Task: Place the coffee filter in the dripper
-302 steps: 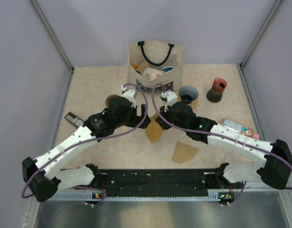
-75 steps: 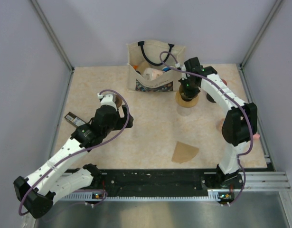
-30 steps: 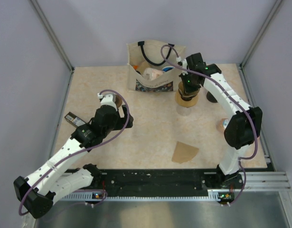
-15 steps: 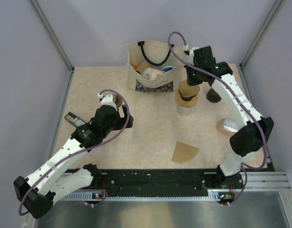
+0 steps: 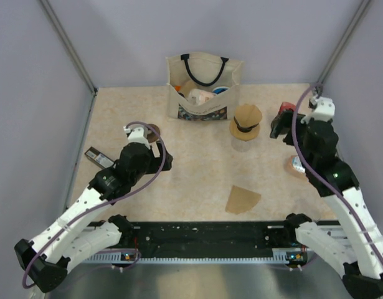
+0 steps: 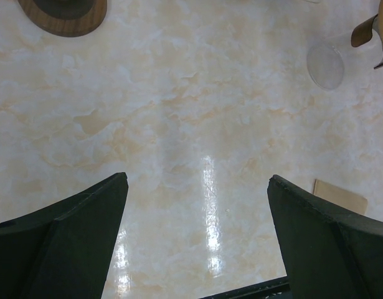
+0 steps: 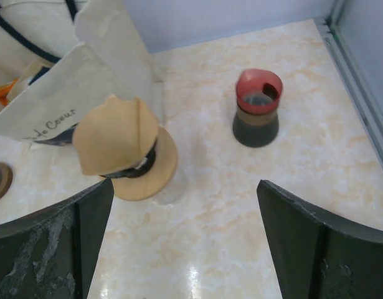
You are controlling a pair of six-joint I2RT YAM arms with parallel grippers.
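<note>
The coffee filter [image 5: 247, 116], a tan paper cone, sits in the dripper [image 5: 245, 132]; only the dripper's tan ring base and a dark band show under it. In the right wrist view the filter [image 7: 113, 140] leans a little left over the ring base [image 7: 161, 169]. My right gripper [image 5: 281, 128] hangs to the right of the dripper, apart from it, open and empty [image 7: 185, 187]. My left gripper [image 5: 161, 157] is open over bare table at the left [image 6: 197, 180].
A second flat filter [image 5: 242, 199] lies near the front. The brown grinder with a red top [image 7: 256, 109] stands right of the dripper. A canvas bag [image 5: 203, 87] stands at the back, a tan ring with a dark centre [image 6: 63, 7] at the left, a bottle [image 5: 297, 165] at the right.
My right gripper has opened, let go of the filter in the dripper and drawn back to the right. The left arm has shifted to the left.
</note>
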